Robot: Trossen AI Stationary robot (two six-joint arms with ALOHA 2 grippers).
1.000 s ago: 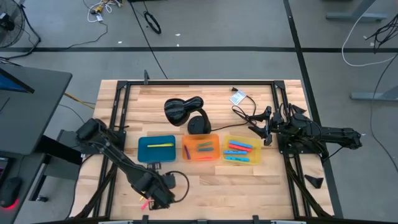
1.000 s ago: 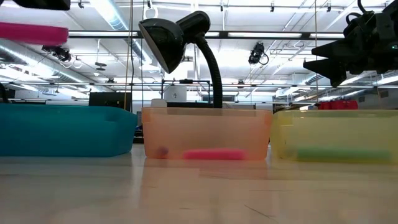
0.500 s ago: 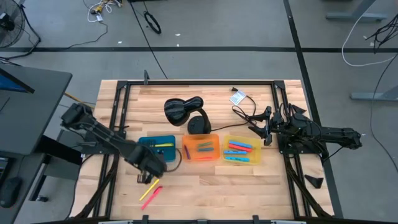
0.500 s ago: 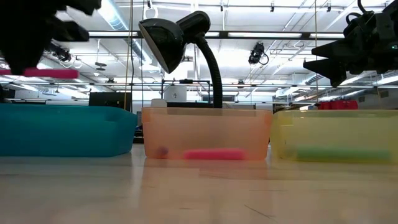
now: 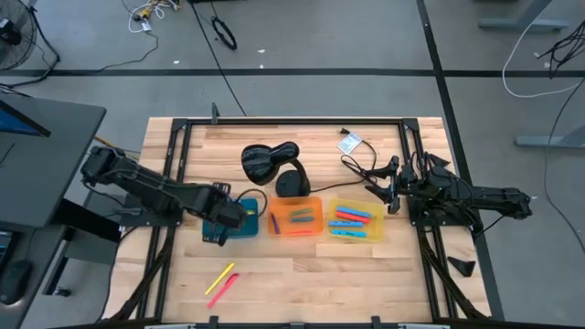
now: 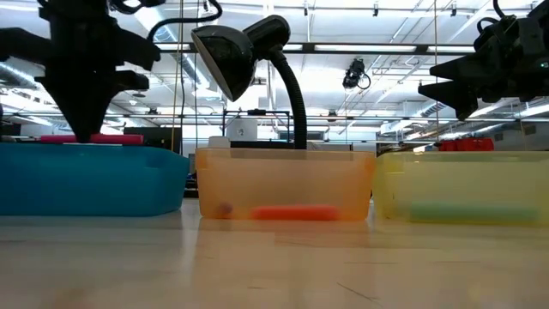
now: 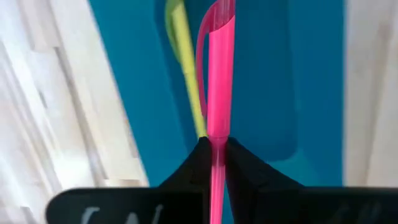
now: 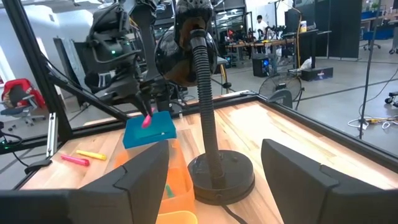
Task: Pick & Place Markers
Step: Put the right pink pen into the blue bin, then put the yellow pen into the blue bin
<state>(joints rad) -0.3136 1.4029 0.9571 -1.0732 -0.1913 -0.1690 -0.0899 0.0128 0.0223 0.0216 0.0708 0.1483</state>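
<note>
My left gripper (image 5: 224, 219) hangs over the blue tray (image 5: 245, 228), shut on a pink marker (image 7: 219, 74). In the low view that marker (image 6: 90, 138) lies level at about the tray's rim height. A yellow marker (image 7: 185, 68) rests on the blue tray's floor. One yellow marker (image 5: 219, 277) and one pink marker (image 5: 223, 291) lie on the wood near the near edge. Several markers lie in the orange tray (image 5: 294, 217) and the yellow tray (image 5: 355, 221). My right gripper (image 5: 384, 189) waits open above the table's right side. My left gripper pinches the pink marker's shaft (image 7: 217, 140) between its two fingers, coming from above and pointing down. The fingers lie across the marker, which sticks out on both sides (image 6: 120, 138). It is lifted clear, level, over the blue tray.
A black desk lamp (image 5: 271, 164) stands just behind the trays, its cable (image 5: 358, 169) running toward the right gripper. A black frame (image 5: 183, 123) borders the table. Bare wood lies between the trays and the near edge.
My left gripper has carried the pink marker from the table's near edge toward the far side and now hangs over the blue tray. It has stayed shut on the marker throughout. The two loose markers on the wood have come into sight where the arm was.
</note>
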